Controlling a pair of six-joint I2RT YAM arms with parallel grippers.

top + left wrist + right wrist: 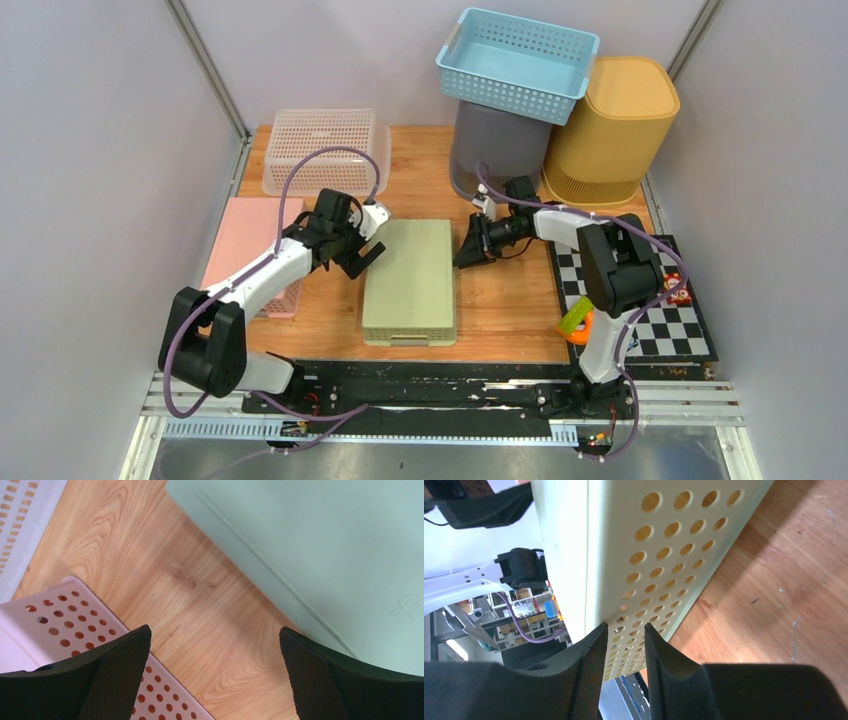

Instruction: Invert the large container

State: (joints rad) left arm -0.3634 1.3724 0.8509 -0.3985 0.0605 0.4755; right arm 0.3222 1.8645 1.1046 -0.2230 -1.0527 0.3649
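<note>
Bench [500,310]: pale green perforated container [410,282] lies at centre, flat base up. The flip looks done, with release in hand. Left tool [364,262] gapes wide at its left edge, empty. Right tool [467,256] is narrowly parted beside the right wall, gripping nothing. Next: back both away without nudging it.

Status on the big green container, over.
Left gripper jaws wide open at green container left edge. Right gripper jaws barely parted, empty, beside its right wall. Container lies bottom-up. Nothing blocking.
</note>
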